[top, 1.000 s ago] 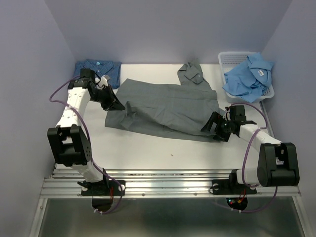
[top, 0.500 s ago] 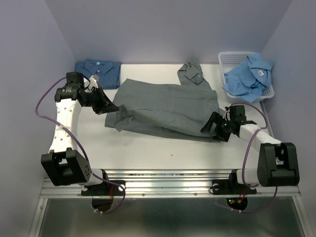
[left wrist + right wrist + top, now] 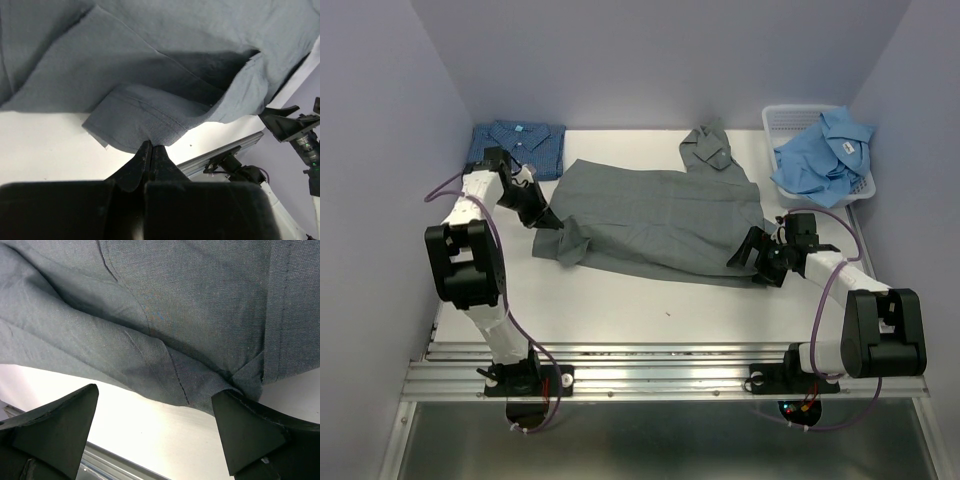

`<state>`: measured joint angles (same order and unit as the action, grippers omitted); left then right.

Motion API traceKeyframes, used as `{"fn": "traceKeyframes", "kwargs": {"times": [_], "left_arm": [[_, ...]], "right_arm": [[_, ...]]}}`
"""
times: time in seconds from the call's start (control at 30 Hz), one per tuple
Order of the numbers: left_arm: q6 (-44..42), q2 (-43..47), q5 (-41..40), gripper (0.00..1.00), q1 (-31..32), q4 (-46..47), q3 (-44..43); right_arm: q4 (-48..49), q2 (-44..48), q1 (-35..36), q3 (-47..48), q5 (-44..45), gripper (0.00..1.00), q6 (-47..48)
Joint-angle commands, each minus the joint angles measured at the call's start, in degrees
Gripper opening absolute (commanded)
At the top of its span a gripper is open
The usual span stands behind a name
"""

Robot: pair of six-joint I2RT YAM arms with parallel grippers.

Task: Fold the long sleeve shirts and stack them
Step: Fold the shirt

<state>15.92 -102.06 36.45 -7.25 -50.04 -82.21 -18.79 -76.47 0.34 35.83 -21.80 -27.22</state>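
Observation:
The grey shirt (image 3: 660,215) lies spread across the middle of the table, collar at the back (image 3: 708,148). My left gripper (image 3: 548,218) is shut on its left hem; in the left wrist view the jaws (image 3: 151,146) pinch a folded flap of grey cloth (image 3: 135,125). My right gripper (image 3: 757,256) is open at the shirt's near right corner, its fingers (image 3: 55,425) wide apart, one on each side of the grey hem (image 3: 190,385), not holding it. The dark blue shirt (image 3: 520,140) lies folded at the back left. The light blue shirt (image 3: 825,155) is crumpled in the basket.
The white mesh basket (image 3: 782,120) stands at the back right corner. The white table (image 3: 620,300) is walled at the left, back and right. A metal rail (image 3: 660,360) runs along the near edge by the arm bases.
My left arm swung out to the left and then drew back in while its gripper stayed on the grey hem. The shirt's near left corner is now bunched and folded inward. The right arm has not moved.

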Motion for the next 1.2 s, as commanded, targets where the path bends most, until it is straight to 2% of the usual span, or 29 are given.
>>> {"fn": "traceKeyframes", "kwargs": {"times": [0.0,0.13,0.2,0.27,0.33,0.37,0.53,0.6,0.67,0.8,0.87,0.9,0.97,1.03,1.07,1.13,1.17], "left_arm": [[-3.6,-3.9,-0.9,0.0,-0.4,-0.8,-5.1],[-3.5,-9.2,-2.7,0.0,-0.4,0.5,-10.1],[-3.6,-12.3,-2.0,0.06,-0.4,1.5,-12.5],[-3.4,-14.0,-2.3,0.21,-0.4,2.1,-15.5],[-4.0,-16.8,-3.7,0.68,-0.3,0.7,-19.2],[-3.5,-17.8,-6.5,0.98,-0.3,-0.1,-20.4],[-2.6,-16.2,-10.3,0.99,-0.3,-2.9,-32.8],[-1.4,-13.3,-11.0,0.99,-0.2,-1.7,-32.1],[-0.3,-7.2,-11.6,0.99,0.6,0.9,-25.7],[4.6,5.1,-11.6,0.99,5.6,13.3,-9.6],[6.5,7.3,-10.5,0.99,7.3,19.4,-2.0],[7.7,8.8,-10.6,0.99,10.7,22.1,0.3],[9.9,8.9,-9.9,0.99,12.5,27.9,5.6],[11.1,6.4,-8.3,0.99,13.8,30.1,7.7],[11.9,5.5,-8.3,0.99,14.0,31.1,8.1],[12.7,3.0,-8.9,0.99,14.7,34.5,9.9],[13.0,2.2,-8.7,0.99,14.8,35.5,10.5]], "right_arm": [[-1.5,0.9,-0.3,0.6,4.0,1.0,1.2],[-1.3,0.7,-0.3,0.8,4.4,1.0,1.3],[-1.2,0.6,-0.3,0.9,4.5,1.0,1.6],[-1.3,0.4,-0.3,1.3,5.2,1.0,1.9],[-1.3,0.6,-0.3,1.3,5.5,1.0,2.1],[-1.3,0.8,-0.3,1.5,5.3,1.0,2.5],[-3.1,4.7,-0.3,3.5,5.0,1.0,5.5],[-5.2,9.5,-0.3,4.5,3.3,1.0,7.0],[-6.7,13.5,-0.3,5.5,0.4,1.0,8.9],[-12.2,22.3,-0.3,8.5,-2.3,1.0,9.7],[-9.8,23.2,0.2,7.9,-6.9,1.0,8.1],[-4.7,23.0,1.1,7.2,-8.7,1.0,6.9],[0.0,19.8,6.1,6.4,-9.5,1.0,4.8],[3.7,16.4,11.3,7.5,-3.5,1.0,5.5],[3.8,11.8,14.5,8.4,2.0,1.0,6.5],[5.3,5.0,14.5,10.0,3.6,1.0,6.1],[6.0,4.9,14.5,10.3,4.1,1.0,6.0]]}}
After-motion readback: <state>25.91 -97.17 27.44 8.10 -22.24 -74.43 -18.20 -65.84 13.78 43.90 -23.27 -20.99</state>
